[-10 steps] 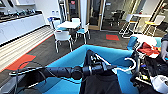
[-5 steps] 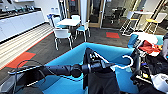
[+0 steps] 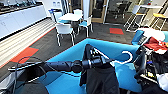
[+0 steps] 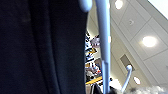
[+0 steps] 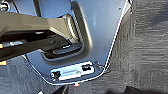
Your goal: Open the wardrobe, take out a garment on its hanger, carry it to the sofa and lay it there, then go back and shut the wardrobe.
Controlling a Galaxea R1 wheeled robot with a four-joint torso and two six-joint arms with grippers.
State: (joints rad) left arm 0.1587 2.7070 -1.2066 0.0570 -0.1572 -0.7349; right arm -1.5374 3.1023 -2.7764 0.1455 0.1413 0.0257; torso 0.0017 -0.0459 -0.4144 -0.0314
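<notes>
The blue sofa (image 3: 67, 53) spreads across the lower middle of the head view. My left arm reaches in from the left over its seat. At its end, my left gripper (image 3: 100, 60) is shut on the white hanger (image 3: 125, 56), whose curved hook points right. The black garment (image 3: 102, 80) hangs limp from the hanger, down over the sofa. In the left wrist view the garment (image 4: 40, 47) is very close, with the hanger (image 4: 103, 42) beside it against the ceiling. My right arm (image 3: 142, 65) hangs low at the right, over grey carpet (image 5: 150, 50).
A white table (image 3: 71, 17) with white-and-blue chairs (image 3: 63, 28) stands beyond the sofa. A long white counter (image 3: 20, 17) lines the left wall. Red and white cloth (image 3: 155, 43) lies piled at the sofa's right end. Stools (image 3: 157, 17) stand at the back right.
The hanger's hook has risen a little and shifted slightly left, with the garment still hanging from it. The whole view has shifted slightly.
</notes>
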